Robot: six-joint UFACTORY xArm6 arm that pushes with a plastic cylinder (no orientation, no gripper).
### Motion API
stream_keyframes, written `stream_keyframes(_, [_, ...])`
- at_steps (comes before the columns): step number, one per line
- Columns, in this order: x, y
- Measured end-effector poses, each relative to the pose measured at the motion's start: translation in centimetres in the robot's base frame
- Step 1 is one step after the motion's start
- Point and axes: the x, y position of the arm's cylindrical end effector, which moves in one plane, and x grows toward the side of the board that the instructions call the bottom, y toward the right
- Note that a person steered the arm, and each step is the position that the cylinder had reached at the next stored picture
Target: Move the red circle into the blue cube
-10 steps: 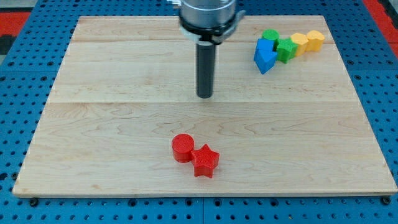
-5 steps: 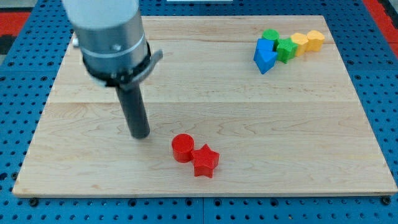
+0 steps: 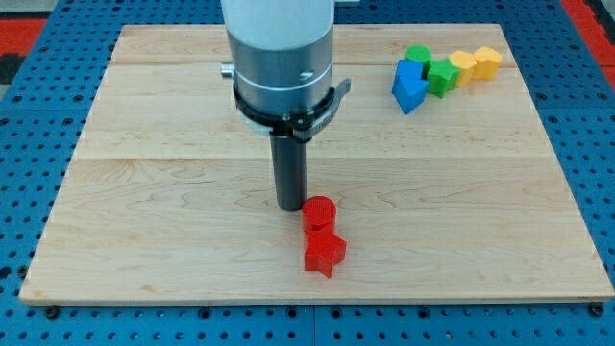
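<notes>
My tip [image 3: 290, 206], a bare rod with nothing to grasp, touches the red circle [image 3: 319, 212] on its left, placed to shove it right and far toward the blue cube [image 3: 409, 85].

Pale wooden board [image 3: 144, 192] of joined planks fills most of the view – light, even, no hard shadows. Blue pegboard surface [image 3: 29, 144] with rows of holes surrounds it – red patches at the top corners [image 3: 19, 24].
</notes>
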Motion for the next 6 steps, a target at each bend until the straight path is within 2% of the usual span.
stream_keyframes(1, [-1.4, -0.1])
stream_keyframes(3, [4.5, -1.7])
stream_keyframes(4, [6.0, 0.5])
stream_keyframes(5, [1.7, 4.9])
stream_keyframes(6, [-4.4, 8.7])
